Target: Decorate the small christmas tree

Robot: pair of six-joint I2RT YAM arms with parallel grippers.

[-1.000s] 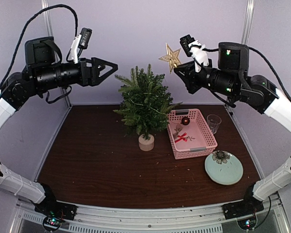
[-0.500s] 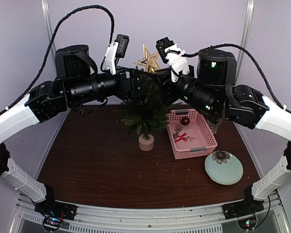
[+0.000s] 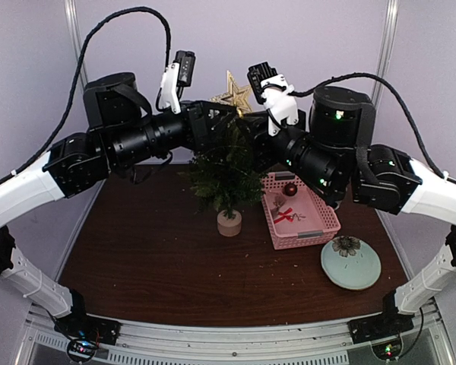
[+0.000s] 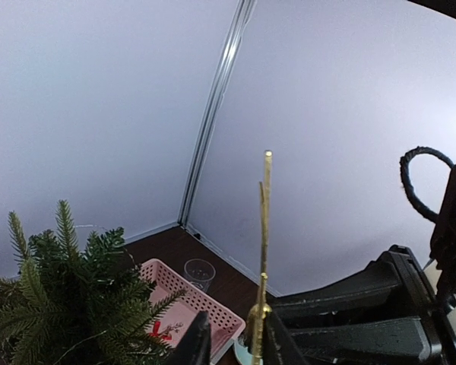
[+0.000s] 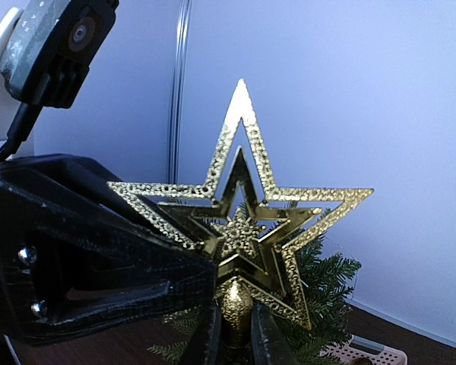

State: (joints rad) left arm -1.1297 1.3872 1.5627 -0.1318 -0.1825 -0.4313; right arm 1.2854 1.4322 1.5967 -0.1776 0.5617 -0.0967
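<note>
Gold star (image 3: 234, 94) stands upright, just above the tree (image 3: 226, 171) top. The right gripper (image 5: 234, 334), reaching from the tree's right, grasps the star's stem. The left gripper (image 4: 235, 342), from the tree's left, flanks the same stem; whether it is clenched cannot be told. The tree lies lower and farther back than both.

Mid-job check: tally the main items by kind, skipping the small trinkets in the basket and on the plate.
small christmas tree: 1
gold star: 1
pink basket: 1
clear cup: 1
pale green plate: 1
Total: 5
</note>
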